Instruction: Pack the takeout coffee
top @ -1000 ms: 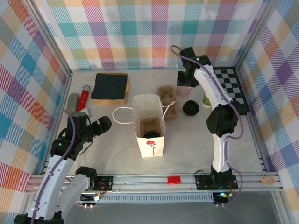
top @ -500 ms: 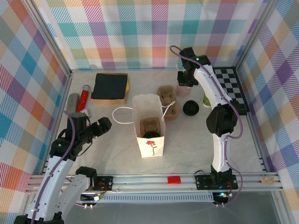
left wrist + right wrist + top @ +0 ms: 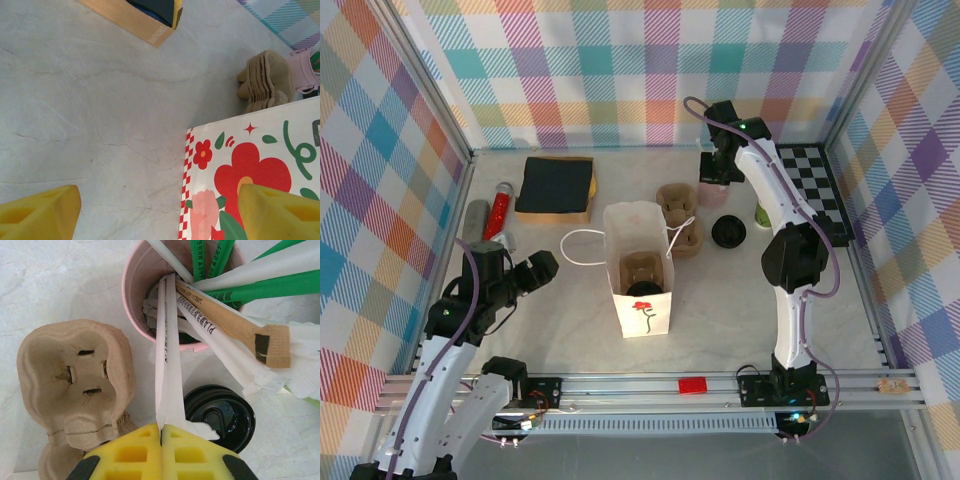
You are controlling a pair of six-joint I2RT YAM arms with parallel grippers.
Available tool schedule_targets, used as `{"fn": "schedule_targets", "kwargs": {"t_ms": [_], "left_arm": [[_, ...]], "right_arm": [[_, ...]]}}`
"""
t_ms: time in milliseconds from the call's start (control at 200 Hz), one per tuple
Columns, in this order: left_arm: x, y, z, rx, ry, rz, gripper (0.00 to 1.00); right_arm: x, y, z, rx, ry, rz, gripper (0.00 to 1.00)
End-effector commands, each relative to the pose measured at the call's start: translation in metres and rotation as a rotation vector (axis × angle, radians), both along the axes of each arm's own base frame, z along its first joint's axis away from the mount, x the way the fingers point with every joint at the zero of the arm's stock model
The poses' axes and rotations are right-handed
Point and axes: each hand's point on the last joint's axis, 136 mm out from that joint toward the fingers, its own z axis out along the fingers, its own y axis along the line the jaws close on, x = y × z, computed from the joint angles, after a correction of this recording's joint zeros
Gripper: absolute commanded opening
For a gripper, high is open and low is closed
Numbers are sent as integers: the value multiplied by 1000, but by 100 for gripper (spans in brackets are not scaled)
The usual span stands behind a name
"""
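1. The takeout coffee (image 3: 220,417) stands inside the white paper bag. I judge it light and crushable, so I'd grip below the lid.
2. My right gripper (image 3: 161,436) is clamped on a wrapped straw (image 3: 167,365).
3. My left gripper (image 3: 159,210) is spread apart, empty.

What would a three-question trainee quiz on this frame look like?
1. True or false: the right gripper is shut on a white-wrapped straw.
2. Fill in: the other straws stand in a ___.
3. Pick one: the left gripper is A open, B shut, C hidden.

Key: 1 true; 2 pink cup; 3 A.
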Motion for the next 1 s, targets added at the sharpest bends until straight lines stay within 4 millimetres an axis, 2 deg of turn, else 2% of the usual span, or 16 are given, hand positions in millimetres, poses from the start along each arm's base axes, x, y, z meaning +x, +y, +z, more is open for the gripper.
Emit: {"fn": "schedule_targets", "kwargs": {"t_ms": [0,220,520,995], "left_arm": [[-1,6,12,9,-26,20,82],[1,5,14,6,-31,17,82],[0,6,19,13,-42,19,81],[-2,9,26,27,-56,20,81]], "right_arm": [[-10,-4,43,2,-81,6,5],[-20,-6,70,-1,-128,16,1],[-38,-6,101,-5,-182,36,2],[-90,8,159,0,-286,133,0]]}}
